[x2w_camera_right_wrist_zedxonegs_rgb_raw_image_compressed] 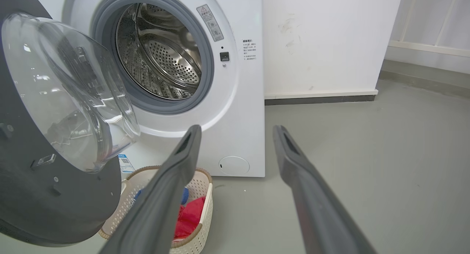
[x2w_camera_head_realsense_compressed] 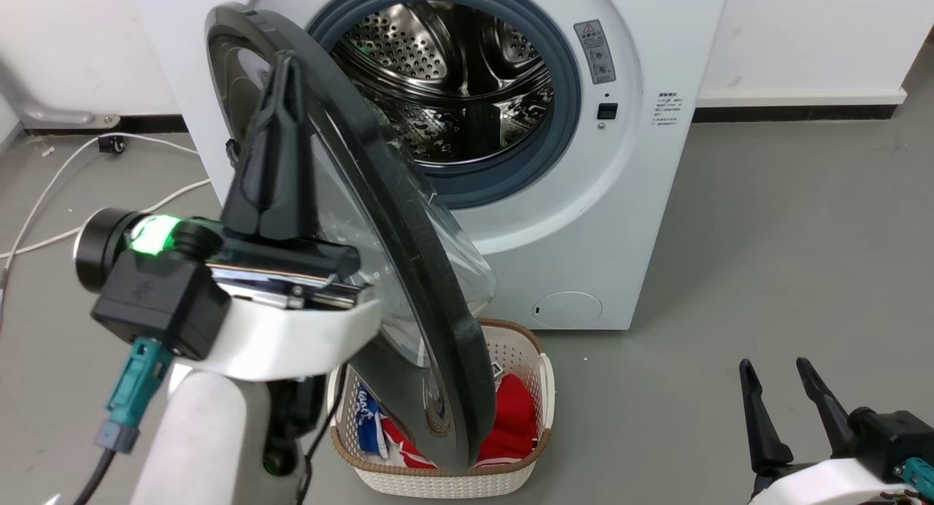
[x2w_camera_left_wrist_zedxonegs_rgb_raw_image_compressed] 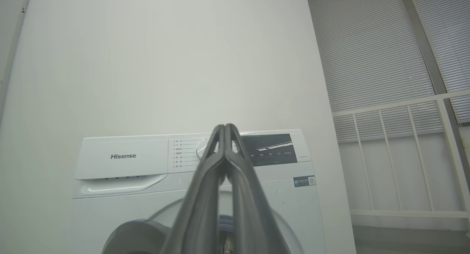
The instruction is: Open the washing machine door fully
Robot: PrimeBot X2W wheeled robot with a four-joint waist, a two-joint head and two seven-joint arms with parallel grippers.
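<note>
In front of the washing machine (x2w_camera_head_realsense_compressed: pixel 657 198), the washing machine door (x2w_camera_head_realsense_compressed: pixel 398 220) stood partly open. Left end effector (x2w_camera_head_realsense_compressed: pixel 287 63) closed, empty, beside its outer face; right end effector (x2w_camera_head_realsense_compressed: pixel 773 364) open.

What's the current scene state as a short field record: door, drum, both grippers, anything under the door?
door: washing machine door partly open, swung out toward the robot's left, not folded back
machine: washing machine, steel drum exposed, no laundry visible inside
left gripper: left gripper shut, fingers raised at the door's outer face; contact unclear
right gripper: right gripper open, low, apart from the door
below door: laundry basket on the floor, holding red and blue clothes
</note>
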